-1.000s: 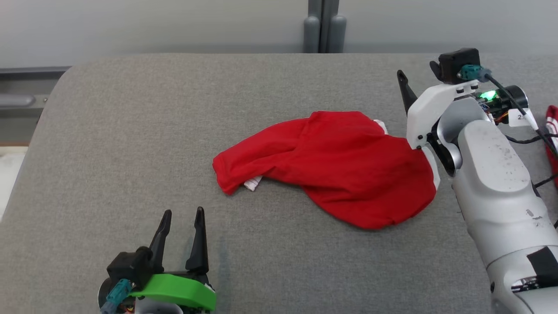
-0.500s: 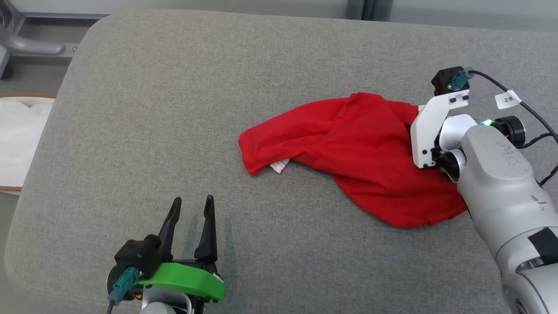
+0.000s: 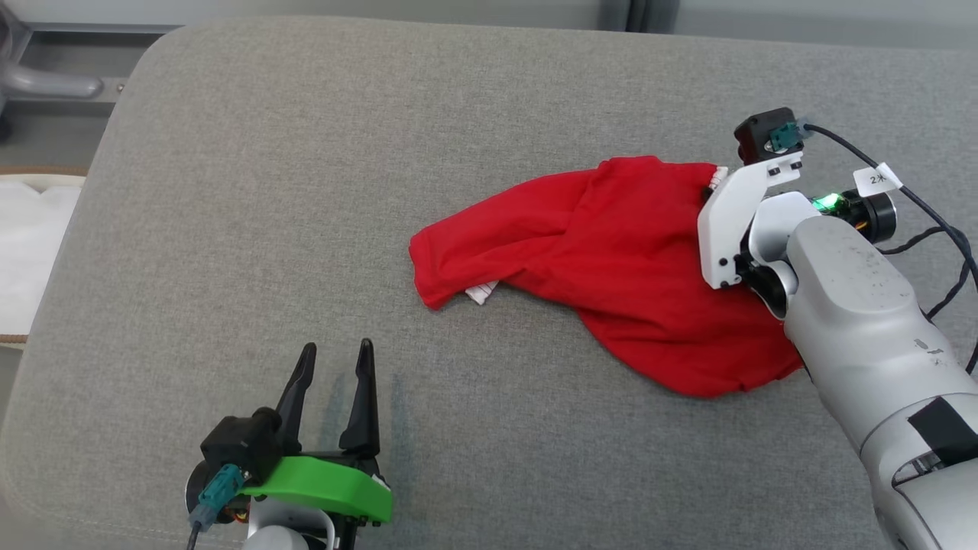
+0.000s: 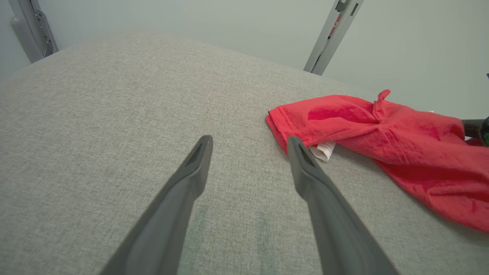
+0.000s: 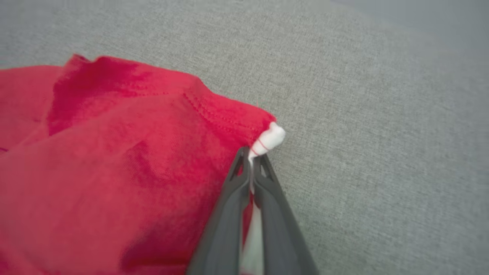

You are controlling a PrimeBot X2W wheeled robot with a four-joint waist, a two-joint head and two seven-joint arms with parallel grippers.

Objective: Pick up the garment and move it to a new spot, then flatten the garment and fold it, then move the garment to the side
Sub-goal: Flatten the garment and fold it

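Grey padded surface (image 3: 458, 114) fills most of the head view. A red garment (image 3: 611, 260) lies crumpled right of the middle, and a white scrap (image 3: 482, 292) pokes out under its left end. The right arm (image 3: 856, 321) reaches in over the garment's right end. The left jaws sit at the lower left with their fingers (image 3: 361, 397) clearly apart. They're over bare fabric and well apart from the garment.

Left wrist view: both fingers (image 4: 191, 175) are spread wide, with bare surface showing between them. The garment (image 4: 382, 133) is off to the upper right, and behind it there's a pale wall (image 4: 191, 19) and a grey post (image 4: 330, 34).

Right wrist view: the right jaws are pressed together and clamped on the corner of the garment (image 5: 114, 152). They're pinching a bunched bit of white trim (image 5: 270, 138) with a thin red stripe, right at the fingertips (image 5: 237, 179). The rest of the garment spreads out to the left, with bare grey surface (image 5: 382, 114) on the right.
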